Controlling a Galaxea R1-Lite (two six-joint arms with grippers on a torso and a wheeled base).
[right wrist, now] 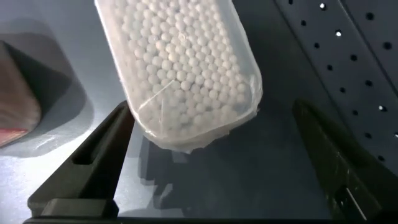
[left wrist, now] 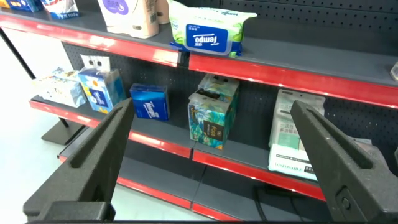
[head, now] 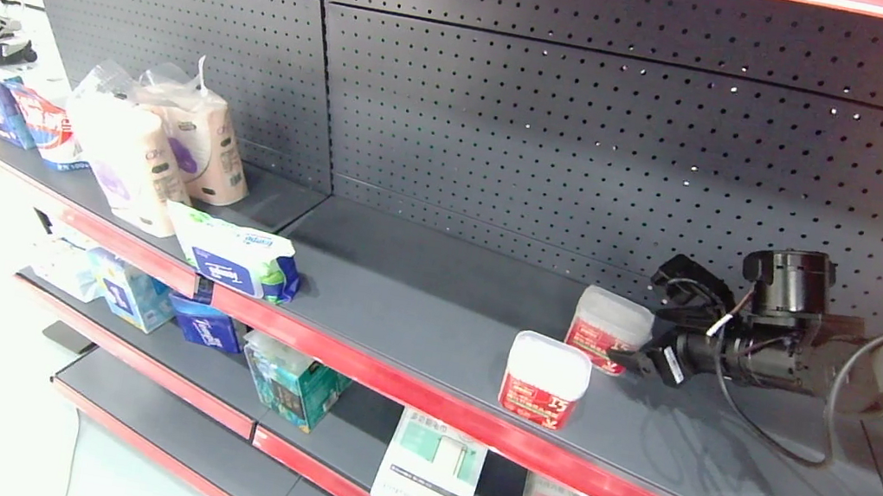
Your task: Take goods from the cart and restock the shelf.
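Noted right claw (right wrist: 212, 118) released, fingers (right wrist: 93, 162) spread wide either side of the rear tub (head: 607, 325), touching neither. Tub upright on the shelf (head: 417, 297) near the pegboard (head: 599, 131), directly ahead of the claw, lid's long axis running away from the wrist (straight pull-back should clear it). Second tub (head: 544, 379) just beside, nearer the red lip (head: 387, 376). Left claw (left wrist: 211, 124) likewise spread, well apart, facing the lower shelves (left wrist: 155, 140).
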